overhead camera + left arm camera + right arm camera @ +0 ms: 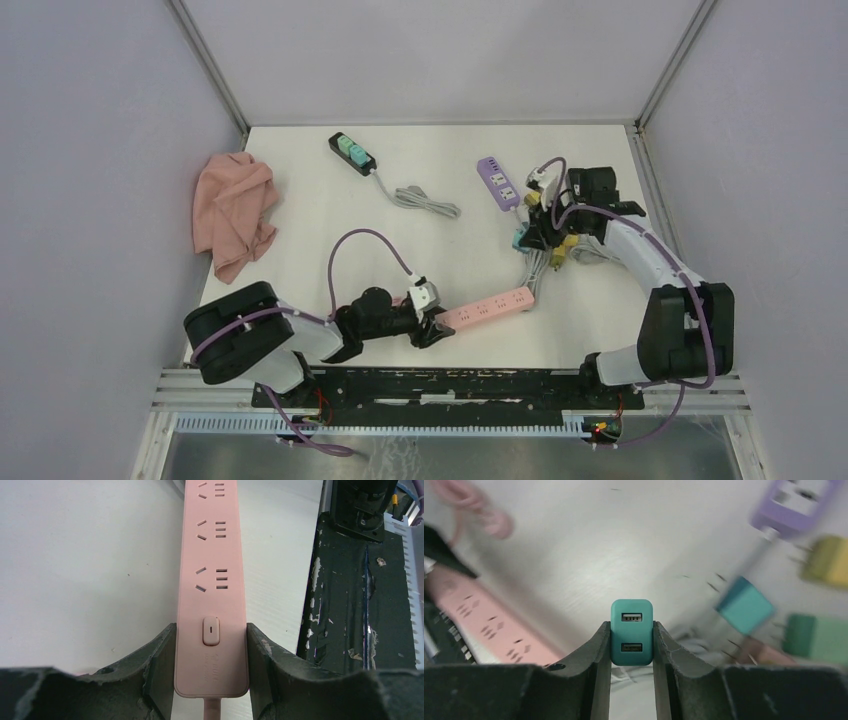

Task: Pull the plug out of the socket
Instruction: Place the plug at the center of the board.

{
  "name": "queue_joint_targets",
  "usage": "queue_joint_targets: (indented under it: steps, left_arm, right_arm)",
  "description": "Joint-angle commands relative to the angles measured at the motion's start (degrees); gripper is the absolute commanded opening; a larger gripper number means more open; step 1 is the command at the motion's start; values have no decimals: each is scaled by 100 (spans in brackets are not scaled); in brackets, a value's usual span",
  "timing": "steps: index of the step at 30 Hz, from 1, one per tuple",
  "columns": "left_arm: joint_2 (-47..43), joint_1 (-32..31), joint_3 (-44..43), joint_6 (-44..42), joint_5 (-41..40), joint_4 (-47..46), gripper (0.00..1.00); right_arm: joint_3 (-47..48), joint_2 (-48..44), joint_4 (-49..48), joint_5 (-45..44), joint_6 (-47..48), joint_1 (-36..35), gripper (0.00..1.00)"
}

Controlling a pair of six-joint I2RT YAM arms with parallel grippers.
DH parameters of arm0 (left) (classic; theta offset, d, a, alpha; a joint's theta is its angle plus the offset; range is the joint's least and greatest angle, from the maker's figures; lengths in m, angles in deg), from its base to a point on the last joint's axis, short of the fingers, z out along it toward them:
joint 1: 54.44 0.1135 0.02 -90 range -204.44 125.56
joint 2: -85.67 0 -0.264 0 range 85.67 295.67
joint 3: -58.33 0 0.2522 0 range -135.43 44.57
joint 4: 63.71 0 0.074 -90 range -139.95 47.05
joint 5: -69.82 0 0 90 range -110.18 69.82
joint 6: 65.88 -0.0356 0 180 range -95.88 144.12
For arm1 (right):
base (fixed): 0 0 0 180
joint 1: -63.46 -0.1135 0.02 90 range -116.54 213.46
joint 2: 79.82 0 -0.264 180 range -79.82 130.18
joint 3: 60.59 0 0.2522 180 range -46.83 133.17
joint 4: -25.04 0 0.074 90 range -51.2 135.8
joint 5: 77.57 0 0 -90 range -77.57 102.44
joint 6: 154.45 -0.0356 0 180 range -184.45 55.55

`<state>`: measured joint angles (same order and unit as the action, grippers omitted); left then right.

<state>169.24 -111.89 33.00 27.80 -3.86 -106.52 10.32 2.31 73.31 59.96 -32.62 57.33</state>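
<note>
Right gripper (631, 627) jaws pinch teal plug (631, 612), clear of pink strip (210, 545) clamped by left gripper (211, 632) jaws; release likely next.

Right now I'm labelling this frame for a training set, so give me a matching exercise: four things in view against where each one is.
Things:
1. pink power strip
2. teal USB charger
3. pink cloth
4. purple power strip

Places:
a. at the table's left edge
b. between the right jaws
c. far right part of the table
d. switch end between the left jaws

Pairs: 1-d, 2-b, 3-a, 4-c
</note>
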Motion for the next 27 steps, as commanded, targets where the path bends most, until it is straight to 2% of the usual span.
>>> queue_joint_targets:
  steps: [1,4,8,13,17,20,22,25,27]
  left_arm:
    - [-290,48,111,180,-259,-217,3]
    - [-416,50,188,185,-306,-247,3]
    - [-540,48,234,162,-345,-262,3]
    - [-742,49,201,198,-480,-75,3]
    - [-1025,56,68,474,-651,364,3]
    - [-1256,82,49,521,-766,564,3]
    - [-1435,105,66,490,-862,637,3]
    - [-1680,146,40,348,-893,831,3]
    - [-1825,169,-24,172,-811,993,3]
  right_arm:
    - [-477,-214,-2324,-2562,-2707,475,2]
    - [-579,-60,-2817,-3521,-3455,658,6]
    - [-579,222,-3247,-3534,-3885,729,12]
    - [-107,708,-3421,-3636,-4152,730,31]
    - [113,1063,-3156,-3281,-4072,795,41]
    - [85,1079,-3132,-2895,-3942,974,58]
    - [62,972,-3097,-2683,-3914,1123,65]
    - [18,711,-3026,-2260,-3761,1335,69]
    - [27,540,-2831,-1618,-3464,1512,69]
